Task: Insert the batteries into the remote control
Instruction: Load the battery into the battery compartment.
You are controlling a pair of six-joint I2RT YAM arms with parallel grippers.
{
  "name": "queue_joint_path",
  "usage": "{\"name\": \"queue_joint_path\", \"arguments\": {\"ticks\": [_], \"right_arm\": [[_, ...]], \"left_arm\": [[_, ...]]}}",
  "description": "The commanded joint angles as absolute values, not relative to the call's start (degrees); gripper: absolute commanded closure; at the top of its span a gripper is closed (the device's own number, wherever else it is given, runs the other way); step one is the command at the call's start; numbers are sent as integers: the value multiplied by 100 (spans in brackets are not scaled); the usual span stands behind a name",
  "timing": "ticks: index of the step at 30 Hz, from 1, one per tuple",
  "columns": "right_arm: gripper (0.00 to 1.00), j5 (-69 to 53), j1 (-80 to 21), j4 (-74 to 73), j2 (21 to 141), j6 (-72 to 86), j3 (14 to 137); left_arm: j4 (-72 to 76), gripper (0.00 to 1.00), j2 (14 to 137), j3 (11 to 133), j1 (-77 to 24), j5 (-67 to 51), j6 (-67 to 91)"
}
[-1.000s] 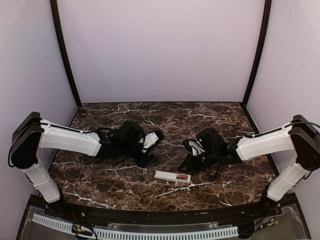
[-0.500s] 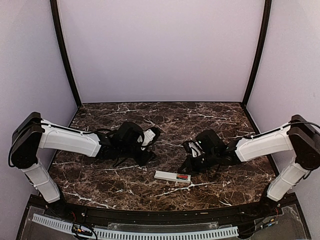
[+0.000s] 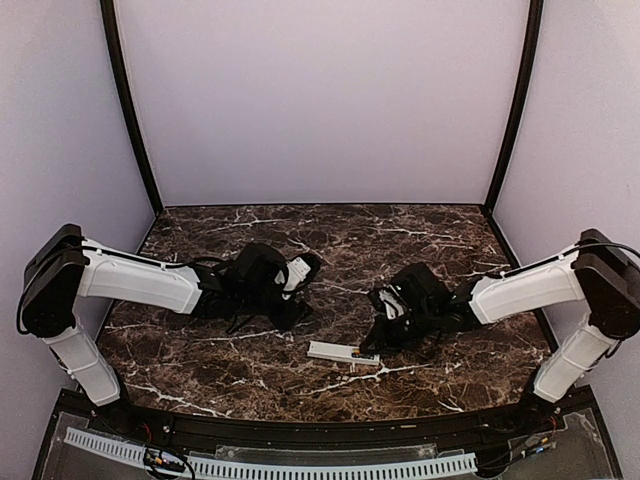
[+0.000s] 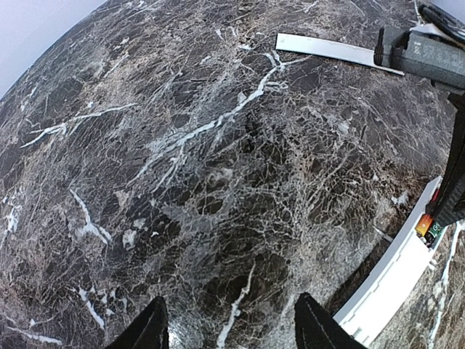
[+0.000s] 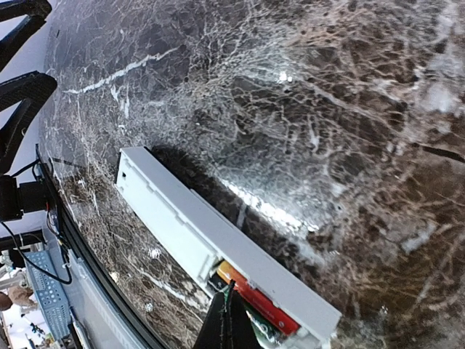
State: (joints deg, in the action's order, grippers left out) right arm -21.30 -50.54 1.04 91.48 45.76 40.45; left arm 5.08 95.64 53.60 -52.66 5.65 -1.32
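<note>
The remote control (image 3: pixel 338 351) is a long white bar lying near the table's front, its battery bay open at the right end. In the right wrist view the remote control (image 5: pixel 182 218) holds a red-orange battery (image 5: pixel 261 304) with a dark battery (image 5: pixel 222 275) beside it. My right gripper (image 5: pixel 234 292) is shut, its tips pressed together over the bay at the dark battery. In the top view the right gripper (image 3: pixel 372 343) covers the remote's right end. My left gripper (image 4: pixel 231 331) is open and empty over bare marble, left of the remote (image 4: pixel 396 280).
A flat pale-grey strip (image 4: pixel 330 49) lies on the marble beyond the left gripper, next to the right arm's black wrist (image 4: pixel 429 51). The table's front edge (image 5: pixel 80 247) runs close in front of the remote. Walls enclose the back and sides.
My right gripper has moved down and left onto the remote's right end, hiding the red patch in the top view. The left arm shifted only slightly.
</note>
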Motion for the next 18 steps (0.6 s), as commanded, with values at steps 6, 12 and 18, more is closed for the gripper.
{"name": "queue_joint_path", "arguments": {"ticks": [6, 12, 18], "right_arm": [[100, -1628, -5053, -1144, 8295, 4289, 4421], [100, -1823, -5054, -756, 8607, 4444, 4192], [100, -1868, -5054, -573, 9021, 4453, 4019]], "left_arm": [[597, 42, 9485, 5378, -5280, 581, -159], [562, 42, 9498, 5391, -5282, 650, -188], [528, 42, 9499, 5413, -5282, 650, -204]]}}
